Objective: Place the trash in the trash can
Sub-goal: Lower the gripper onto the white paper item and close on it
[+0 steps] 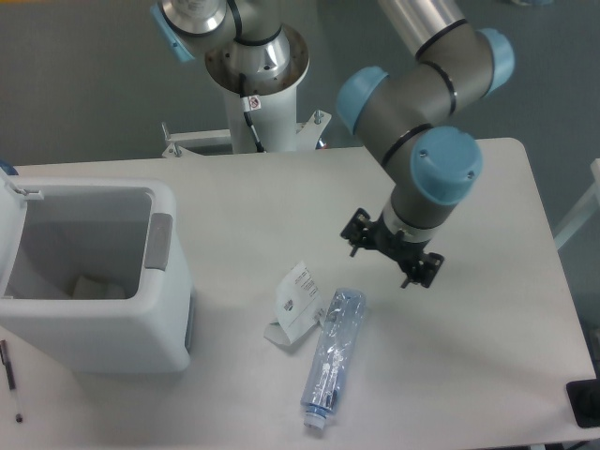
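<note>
— Where is the trash?

— 2 pieces on the table [487,356]: the paper wrapper [298,302] touching the crushed bottle [334,355] at the bottle's 11 o'clock. The trash can [103,281] stands at their 9 o'clock.

— Your gripper [392,257]?

— At the bottle's 1 o'clock, holding nothing; how wide it's parted, I cannot tell.

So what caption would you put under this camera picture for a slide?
Robot arm's pincer hovers above the table, right of a crumpled wrapper and crushed bottle, the white trash can waiting at left.
</note>
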Controlling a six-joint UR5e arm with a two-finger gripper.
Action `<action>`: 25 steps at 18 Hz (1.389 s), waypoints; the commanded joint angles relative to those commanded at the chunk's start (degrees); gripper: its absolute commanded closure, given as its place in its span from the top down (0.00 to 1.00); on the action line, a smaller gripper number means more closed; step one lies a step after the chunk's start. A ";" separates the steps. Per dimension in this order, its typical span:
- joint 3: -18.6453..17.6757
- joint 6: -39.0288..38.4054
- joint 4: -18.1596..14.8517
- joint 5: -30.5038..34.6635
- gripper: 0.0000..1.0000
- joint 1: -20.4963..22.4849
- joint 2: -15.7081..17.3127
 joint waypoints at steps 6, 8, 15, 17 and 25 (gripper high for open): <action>-5.38 -6.95 6.10 0.44 1.00 -3.87 0.80; -5.47 -7.30 6.10 0.53 1.00 -4.40 0.80; -6.52 -13.80 6.53 0.62 1.00 -8.44 0.53; -7.05 -15.03 6.71 1.66 1.00 -9.41 0.45; -8.02 -25.04 17.15 5.61 0.82 -12.84 -4.21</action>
